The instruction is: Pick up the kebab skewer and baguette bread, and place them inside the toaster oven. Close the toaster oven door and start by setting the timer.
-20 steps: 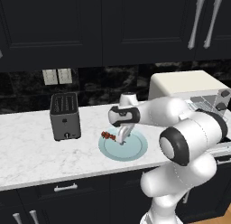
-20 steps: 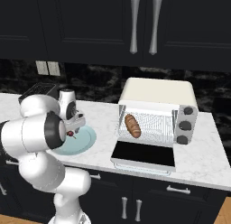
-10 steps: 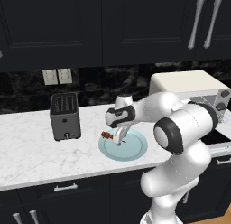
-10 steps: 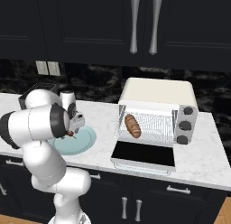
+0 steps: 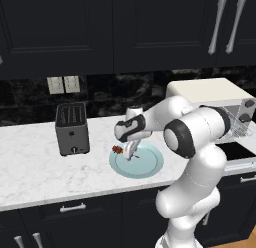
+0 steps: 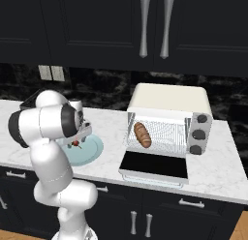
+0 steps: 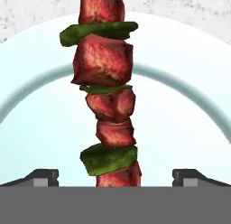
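Robot arm (image 5: 192, 137): glossy white, rounded segmented links joined by dark grey to black circular joint caps and bands; bulbous white base column (image 5: 187, 212). Gripper (image 7: 115, 177): two small dark grey, blocky, stepped finger tips (image 7: 40, 177).

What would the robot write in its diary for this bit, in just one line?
gripper: open, astride kebab skewer | skewer: on plate | baguette bread: on rack in toaster oven | toaster oven door: open

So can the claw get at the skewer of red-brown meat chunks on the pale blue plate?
Probably yes: the open claw straddles the skewer lying uncovered on the plate, with nothing between them.
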Controlling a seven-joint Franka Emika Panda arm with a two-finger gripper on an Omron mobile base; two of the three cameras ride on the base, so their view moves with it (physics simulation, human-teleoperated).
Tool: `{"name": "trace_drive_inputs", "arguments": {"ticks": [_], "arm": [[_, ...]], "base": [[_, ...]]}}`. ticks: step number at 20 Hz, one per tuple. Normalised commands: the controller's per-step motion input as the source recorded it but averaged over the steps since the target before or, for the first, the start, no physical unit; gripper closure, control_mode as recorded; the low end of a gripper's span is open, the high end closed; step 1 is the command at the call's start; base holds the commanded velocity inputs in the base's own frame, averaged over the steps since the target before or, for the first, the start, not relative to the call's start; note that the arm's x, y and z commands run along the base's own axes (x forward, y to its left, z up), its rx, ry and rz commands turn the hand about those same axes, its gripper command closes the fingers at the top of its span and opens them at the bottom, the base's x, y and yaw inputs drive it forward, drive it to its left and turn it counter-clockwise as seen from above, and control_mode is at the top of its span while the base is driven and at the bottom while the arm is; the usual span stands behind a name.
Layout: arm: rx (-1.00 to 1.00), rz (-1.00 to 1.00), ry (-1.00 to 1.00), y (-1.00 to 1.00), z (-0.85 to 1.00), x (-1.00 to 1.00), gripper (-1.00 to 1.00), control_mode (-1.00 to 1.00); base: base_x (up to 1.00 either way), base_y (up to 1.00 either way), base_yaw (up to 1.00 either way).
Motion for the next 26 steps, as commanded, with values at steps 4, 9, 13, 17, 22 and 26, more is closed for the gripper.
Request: {"name": "trace_drive_inputs", "arguments": {"ticks": [4, 9, 13, 17, 22, 26], "arm": [[0.0, 0.03, 0.0, 0.01, -0.21, 0.22, -1.0, -1.0], [0.0, 0.02, 0.0, 0.12, -0.13, 0.02, 1.0, -1.0], [0.0, 0.0, 0.0, 0.02, -0.01, -0.09, 1.0, -1.0], [0.0, 0.0, 0.0, -0.01, 0.0, -0.45, 1.0, -1.0], [0.0, 0.0, 0.0, -0.19, 0.31, -0.75, 1.0, -1.0], [0.0, 0.0, 0.0, -0.49, 0.62, -0.83, 1.0, -1.0]], "base": [[0.0, 0.0, 0.0], [0.0, 0.0, 0.0], [0.0, 0.0, 0.0], [0.0, 0.0, 0.0], [0.0, 0.0, 0.0], [0.0, 0.0, 0.0]]}}
